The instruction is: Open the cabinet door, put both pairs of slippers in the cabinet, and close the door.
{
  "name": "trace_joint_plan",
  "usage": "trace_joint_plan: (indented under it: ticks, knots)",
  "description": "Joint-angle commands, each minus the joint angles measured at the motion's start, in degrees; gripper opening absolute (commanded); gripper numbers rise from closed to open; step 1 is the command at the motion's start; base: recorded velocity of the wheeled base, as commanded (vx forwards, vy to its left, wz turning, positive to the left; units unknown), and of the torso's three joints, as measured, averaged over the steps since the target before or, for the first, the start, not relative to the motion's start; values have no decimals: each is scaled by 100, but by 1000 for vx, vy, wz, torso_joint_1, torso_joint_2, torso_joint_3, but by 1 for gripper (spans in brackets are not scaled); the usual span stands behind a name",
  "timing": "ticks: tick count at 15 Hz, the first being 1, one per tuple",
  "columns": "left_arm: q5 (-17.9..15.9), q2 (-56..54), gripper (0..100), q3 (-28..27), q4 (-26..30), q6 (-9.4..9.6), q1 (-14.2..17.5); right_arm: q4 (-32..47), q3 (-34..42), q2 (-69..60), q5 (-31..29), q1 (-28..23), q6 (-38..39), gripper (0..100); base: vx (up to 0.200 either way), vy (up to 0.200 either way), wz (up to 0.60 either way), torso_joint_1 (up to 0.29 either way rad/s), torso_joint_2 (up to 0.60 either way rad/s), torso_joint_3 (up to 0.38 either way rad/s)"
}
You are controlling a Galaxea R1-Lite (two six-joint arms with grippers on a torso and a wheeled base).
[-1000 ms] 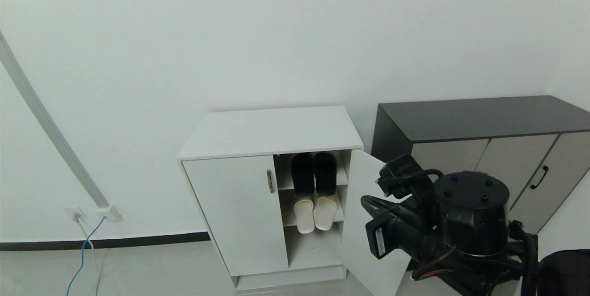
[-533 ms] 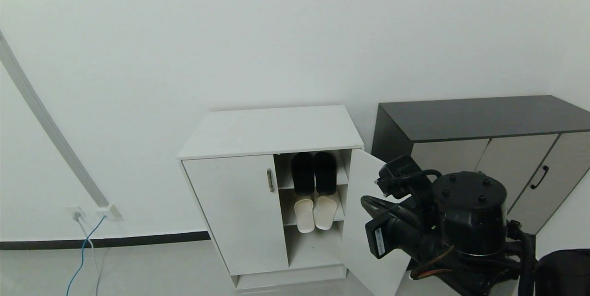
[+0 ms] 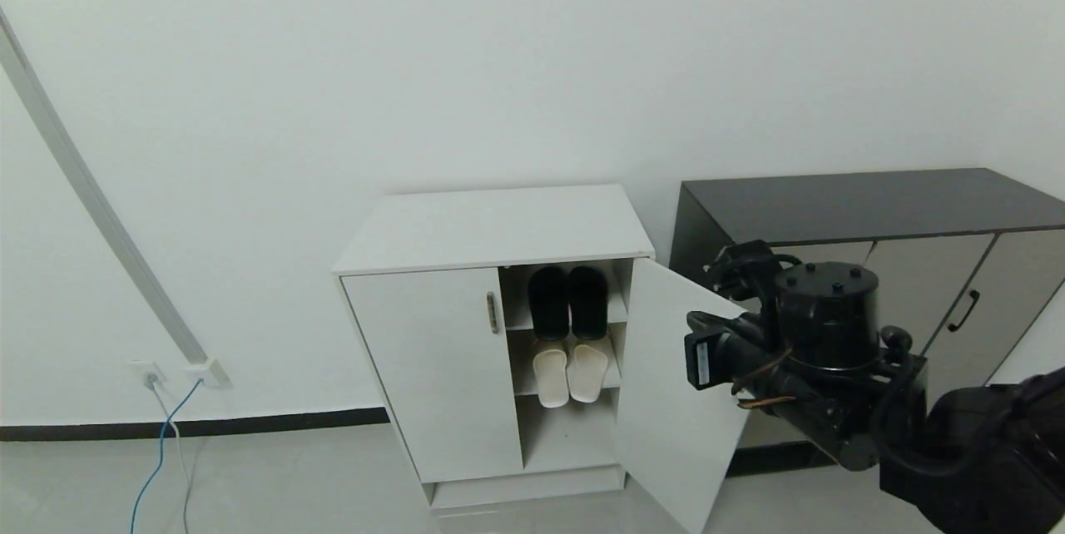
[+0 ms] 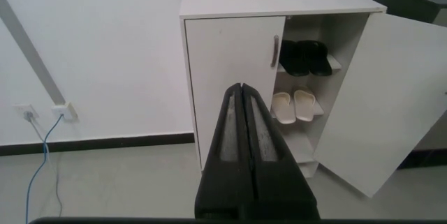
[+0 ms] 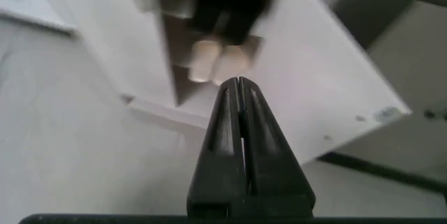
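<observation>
The white cabinet stands against the wall with its right door swung open and its left door closed. Black slippers lie on the top shelf and white slippers on the shelf below. My right arm hangs just right of the open door's outer edge. The right gripper is shut and empty, pointing towards the open door and the white slippers. The left gripper, also shut and empty, is some way back, facing the closed door.
A dark-topped cabinet with grey doors stands right of the white one, close behind the open door. Wall sockets with trailing cables are low on the left wall. Bare floor lies in front.
The head view has shifted a little. My right arm has moved slightly beside the open door. Door and slippers stay as they were.
</observation>
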Motion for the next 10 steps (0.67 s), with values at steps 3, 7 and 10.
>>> trace_joint_plan:
  ticks: [3, 7, 10]
  knots:
    - [4, 5, 0, 0, -1, 0, 4, -5, -562, 861, 43, -911, 80, 0, 0, 0, 0, 0, 0, 0]
    - [13, 5, 0, 0, -1, 0, 4, -5, -913, 1362, 377, -1509, 98, 0, 0, 0, 0, 0, 0, 0]
    - [13, 5, 0, 0, -1, 0, 4, 13, -1221, 1661, 597, -1852, 282, 0, 0, 0, 0, 0, 0, 0]
